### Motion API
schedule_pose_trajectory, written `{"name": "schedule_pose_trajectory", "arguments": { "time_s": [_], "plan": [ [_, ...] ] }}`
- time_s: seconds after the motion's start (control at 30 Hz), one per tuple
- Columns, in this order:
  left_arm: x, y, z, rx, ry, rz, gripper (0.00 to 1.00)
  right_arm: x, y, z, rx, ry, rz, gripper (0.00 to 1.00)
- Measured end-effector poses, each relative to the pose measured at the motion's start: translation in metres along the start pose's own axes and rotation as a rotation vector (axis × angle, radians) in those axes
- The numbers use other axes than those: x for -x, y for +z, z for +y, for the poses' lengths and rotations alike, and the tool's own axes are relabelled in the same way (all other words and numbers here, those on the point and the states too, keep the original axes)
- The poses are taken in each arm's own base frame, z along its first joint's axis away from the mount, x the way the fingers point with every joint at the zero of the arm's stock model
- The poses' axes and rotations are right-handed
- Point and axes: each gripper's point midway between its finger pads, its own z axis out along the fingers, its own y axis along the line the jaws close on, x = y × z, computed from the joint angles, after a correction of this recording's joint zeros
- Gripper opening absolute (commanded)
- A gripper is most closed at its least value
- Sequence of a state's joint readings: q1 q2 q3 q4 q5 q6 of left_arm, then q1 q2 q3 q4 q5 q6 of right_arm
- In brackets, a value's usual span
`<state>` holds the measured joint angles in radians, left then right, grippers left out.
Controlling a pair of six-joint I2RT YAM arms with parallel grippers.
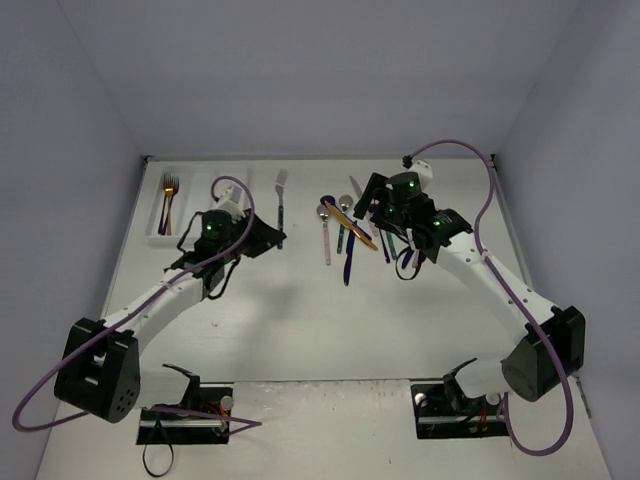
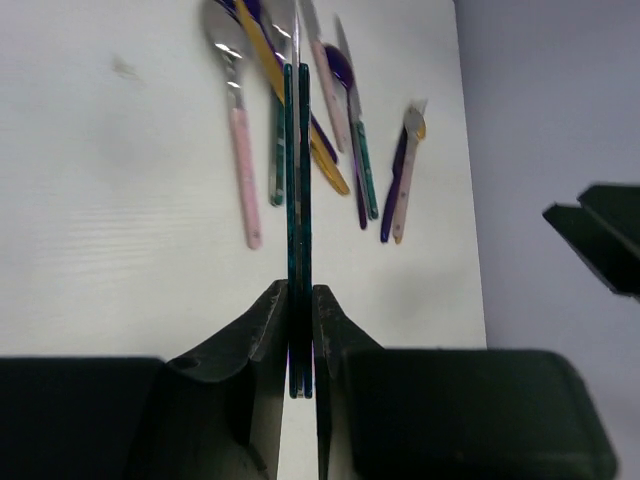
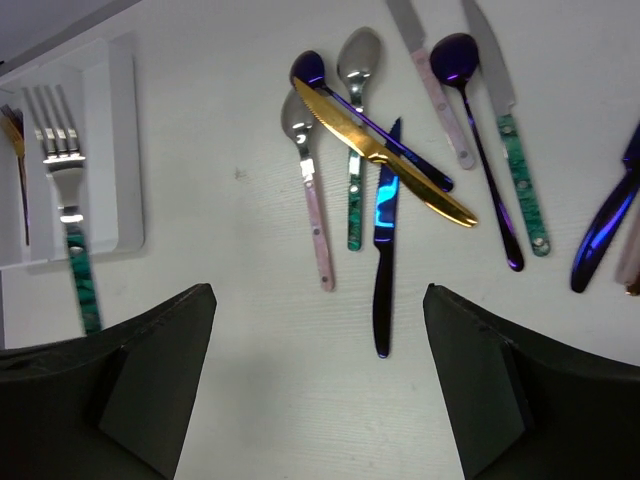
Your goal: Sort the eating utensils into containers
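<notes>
Left hand [image 2: 300,296] pinches a teal-handled fork [image 2: 297,180] by its handle, between the white tray [image 1: 155,228] at the far left corner of the table [image 1: 300,330] and the loose utensils [image 3: 385,160], above which the right hand [image 3: 318,297] hangs spread wide.

Flat white tray [image 1: 157,232] at the far left, with a few gold and dark forks [image 1: 170,195] lying lengthwise inside. Teal-handled fork [image 3: 68,210] pinched at its handle end in the left gripper [image 2: 300,300], tines pointing away, between tray and pile. Right of centre, loosely overlapping: pink-handled spoon [image 3: 312,195], gold knife [image 3: 390,165] slanted across its neighbours, dark blue knife [image 3: 383,255], purple spoon [image 3: 478,150], teal-handled knife [image 3: 512,150].
</notes>
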<state>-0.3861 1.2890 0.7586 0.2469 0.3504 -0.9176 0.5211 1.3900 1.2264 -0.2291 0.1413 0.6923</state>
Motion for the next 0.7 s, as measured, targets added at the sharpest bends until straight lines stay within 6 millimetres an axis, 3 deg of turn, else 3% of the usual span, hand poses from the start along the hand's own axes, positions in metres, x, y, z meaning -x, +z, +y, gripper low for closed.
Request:
{"name": "schedule_pose_trajectory", "arguments": {
  "time_s": [0.2,0.4,0.53,0.7],
  "plan": [
    [0.083,-0.046,0.068,0.188,-0.05,-0.126,0.0,0.011,-0.012,-0.053,-0.084,0.02,-0.041,0.83],
    [0.171,-0.102,0.131,0.319,-0.073,-0.237,0.0,0.01,-0.019,-0.078,-0.113,0.0,-0.052,0.83],
    [0.211,-0.103,0.168,0.361,-0.036,-0.209,0.0,0.004,-0.018,-0.08,-0.108,-0.031,-0.031,0.82],
    [0.217,-0.08,0.217,0.383,-0.017,-0.09,0.0,-0.001,-0.016,-0.084,-0.105,-0.059,-0.012,0.82]
  ]
}}
